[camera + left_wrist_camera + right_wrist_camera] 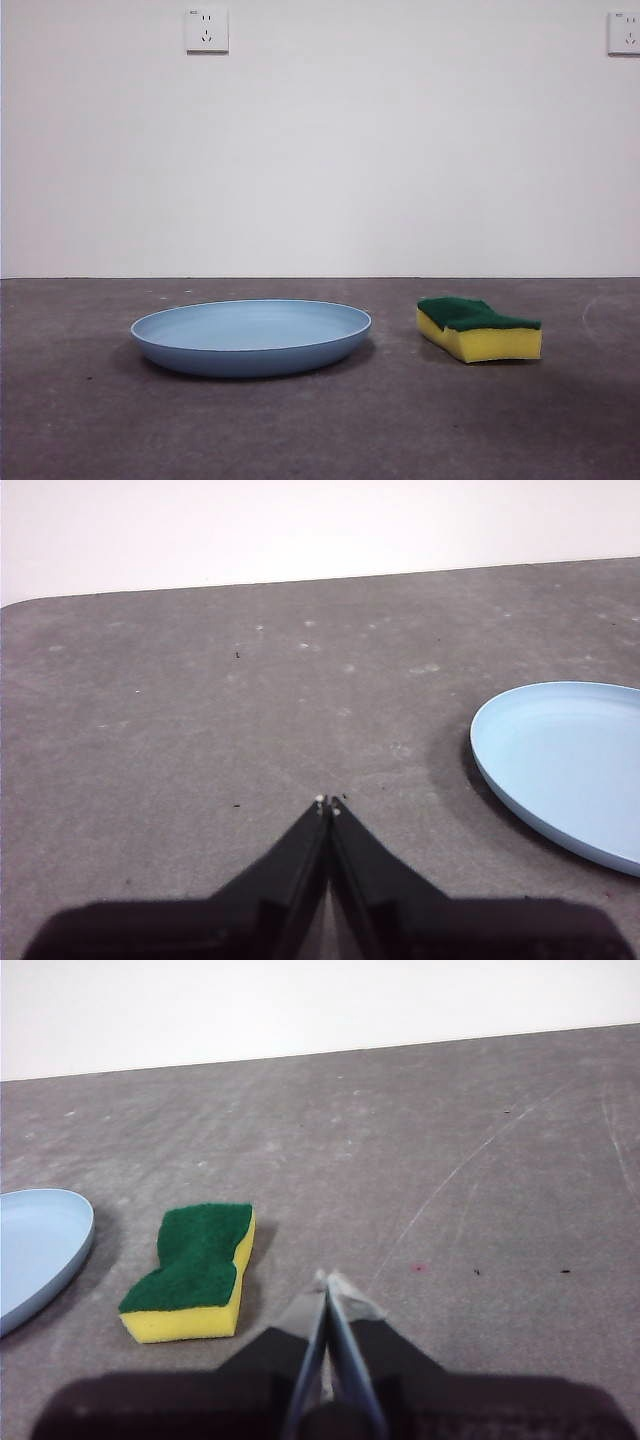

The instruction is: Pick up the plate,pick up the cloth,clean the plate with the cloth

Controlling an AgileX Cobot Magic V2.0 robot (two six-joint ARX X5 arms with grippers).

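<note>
The left end effector (328, 802) and the right end effector (328, 1280) are each held above the grey counter (90, 420) with jaws pressed together and nothing gripped. The plate (251, 337) is set flat on the counter, and the cloth (478, 328), green layer up, is placed near it but apart. Two wall sockets (206, 30) are mounted on the white wall behind.
</note>
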